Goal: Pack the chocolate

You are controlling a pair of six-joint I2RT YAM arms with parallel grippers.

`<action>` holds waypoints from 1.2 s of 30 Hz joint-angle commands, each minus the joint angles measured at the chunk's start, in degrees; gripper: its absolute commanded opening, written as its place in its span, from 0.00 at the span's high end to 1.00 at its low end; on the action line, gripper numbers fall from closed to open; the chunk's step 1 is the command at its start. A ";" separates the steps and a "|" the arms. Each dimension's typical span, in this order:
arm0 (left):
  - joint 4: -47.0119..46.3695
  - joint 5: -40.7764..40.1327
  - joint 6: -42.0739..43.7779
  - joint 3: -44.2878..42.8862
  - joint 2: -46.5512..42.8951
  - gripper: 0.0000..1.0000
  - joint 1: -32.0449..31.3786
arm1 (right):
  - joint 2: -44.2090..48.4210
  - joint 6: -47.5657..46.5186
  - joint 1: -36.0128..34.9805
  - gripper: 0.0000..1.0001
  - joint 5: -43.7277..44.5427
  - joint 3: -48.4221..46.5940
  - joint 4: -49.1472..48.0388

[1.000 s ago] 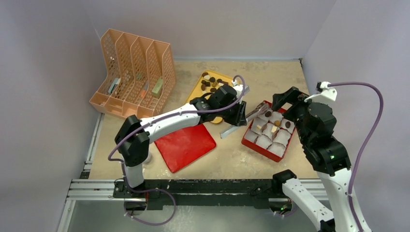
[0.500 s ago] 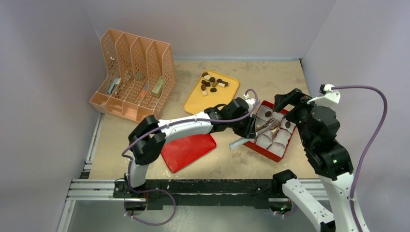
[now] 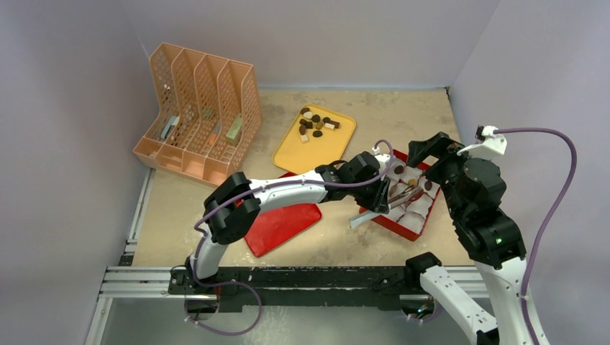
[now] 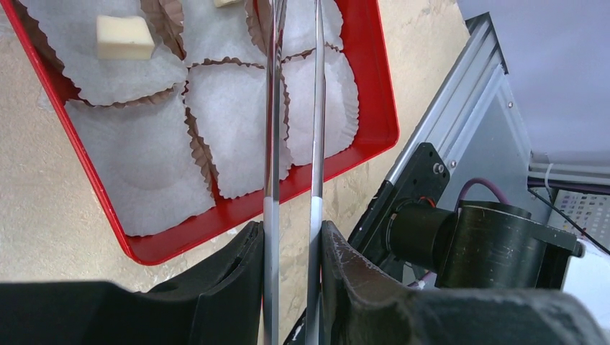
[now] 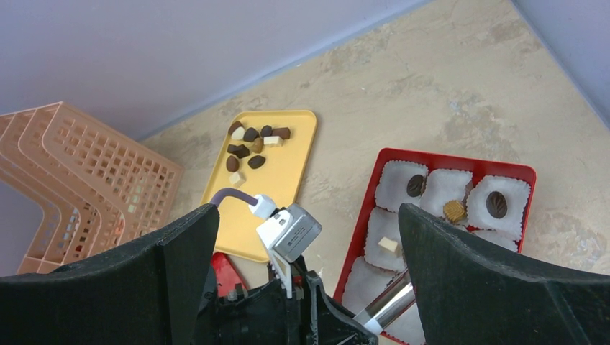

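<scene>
So the left gripper (image 4: 291,248) is clamped tight around a pair of long metal tweezers (image 4: 272,129). Makes sense, since the small chocolate pieces (image 3: 316,123) look way too tiny for those chunky fingers. The blades reach out over the red rectangular tin box (image 4: 180,233) lined with white paper cups (image 4: 237,122), near the right edge of the table, so I'd guess it's mid drop-off. The tips run out of the wrist view though, so I can't tell if anything's pinched between them. Most pieces sit on the flat yellow plastic tray (image 3: 316,149) toward the far edge, and a few are already in cups. The right gripper (image 5: 306,215) hangs over the box, fingers spread wide and holding nothing, probably just staying clear.
</scene>
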State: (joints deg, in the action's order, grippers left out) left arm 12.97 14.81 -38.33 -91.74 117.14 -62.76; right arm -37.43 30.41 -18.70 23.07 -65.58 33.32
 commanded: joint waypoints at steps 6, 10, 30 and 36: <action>-3.23 1.84 -0.21 -5.99 2.42 0.80 -0.74 | 0.55 -0.56 -0.17 0.04 1.41 -1.16 -1.34; -2.81 1.90 -0.10 -6.58 3.00 0.77 -1.09 | 0.68 -0.87 -0.16 0.04 1.47 -1.35 -1.29; -2.07 0.15 0.65 -5.80 2.03 0.67 -1.49 | 0.61 0.07 -0.13 0.04 0.16 -1.02 -1.76; -0.88 -1.50 1.76 -5.90 -0.49 0.67 -1.49 | 0.52 0.47 -0.17 0.04 -0.25 -0.89 -1.80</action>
State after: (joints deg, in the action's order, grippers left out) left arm 13.50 14.59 -38.13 -95.37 121.05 -63.83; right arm -36.95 30.44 -18.70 22.98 -65.58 33.54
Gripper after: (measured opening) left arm 0.339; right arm 0.964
